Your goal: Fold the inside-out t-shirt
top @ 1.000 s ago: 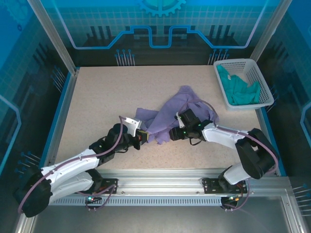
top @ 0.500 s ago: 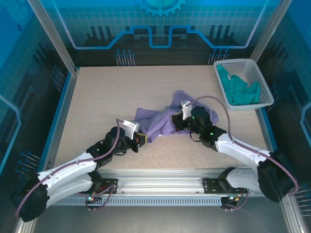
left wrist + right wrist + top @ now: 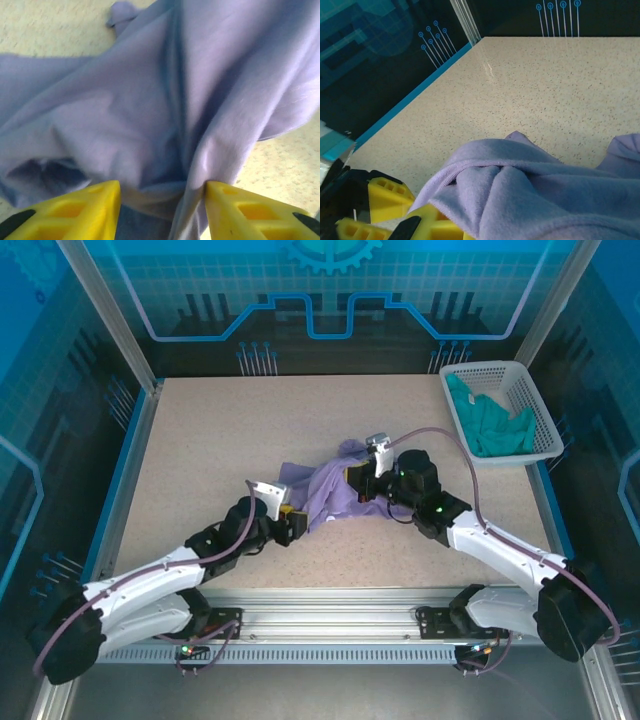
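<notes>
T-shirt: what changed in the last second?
The right pincer closed on the lavender t-shirt, and its arm moved up. The left pincer opened, with cloth lying between its fingers. The shirt's far right part drew in toward the middle and bunched up. The basket with the teal garment stayed put.

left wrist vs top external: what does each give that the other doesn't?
Left wrist: close-up of the left pincer, its yellow fingers apart, with a fold of the lavender t-shirt running between them. Top external: the right pincer at the shirt's right side, and the white basket holding a teal garment at the table's far right. Shared: t-shirt, left pincer, speckled table.
</notes>
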Robot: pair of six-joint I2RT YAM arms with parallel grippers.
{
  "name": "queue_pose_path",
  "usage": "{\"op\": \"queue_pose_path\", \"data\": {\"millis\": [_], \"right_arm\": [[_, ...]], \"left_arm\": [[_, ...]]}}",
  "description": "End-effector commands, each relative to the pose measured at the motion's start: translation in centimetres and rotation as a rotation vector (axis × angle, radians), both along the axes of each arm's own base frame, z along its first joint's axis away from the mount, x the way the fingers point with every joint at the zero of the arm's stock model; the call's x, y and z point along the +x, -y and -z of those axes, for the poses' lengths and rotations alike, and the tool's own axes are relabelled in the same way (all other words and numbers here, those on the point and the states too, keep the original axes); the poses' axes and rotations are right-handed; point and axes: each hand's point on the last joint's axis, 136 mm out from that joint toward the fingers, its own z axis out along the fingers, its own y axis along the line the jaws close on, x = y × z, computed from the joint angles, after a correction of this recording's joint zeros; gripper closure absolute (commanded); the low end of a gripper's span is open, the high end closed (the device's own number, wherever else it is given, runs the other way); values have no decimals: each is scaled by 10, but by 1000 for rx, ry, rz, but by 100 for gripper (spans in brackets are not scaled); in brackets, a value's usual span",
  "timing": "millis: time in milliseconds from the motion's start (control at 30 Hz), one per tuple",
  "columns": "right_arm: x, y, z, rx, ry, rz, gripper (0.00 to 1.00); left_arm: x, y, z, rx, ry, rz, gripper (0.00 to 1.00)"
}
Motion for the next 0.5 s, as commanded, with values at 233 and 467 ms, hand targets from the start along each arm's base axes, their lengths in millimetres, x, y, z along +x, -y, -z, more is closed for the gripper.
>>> {"op": "queue_pose_path", "data": {"millis": [233, 467], "right_arm": [[-8, -10, -1, 100, -162, -10, 100], [-12, -6, -2, 105, -170, -7, 100]], "left_arm": [[21, 53, -42, 162, 324, 100, 28], [57, 83, -26, 151, 284, 99, 58]]}}
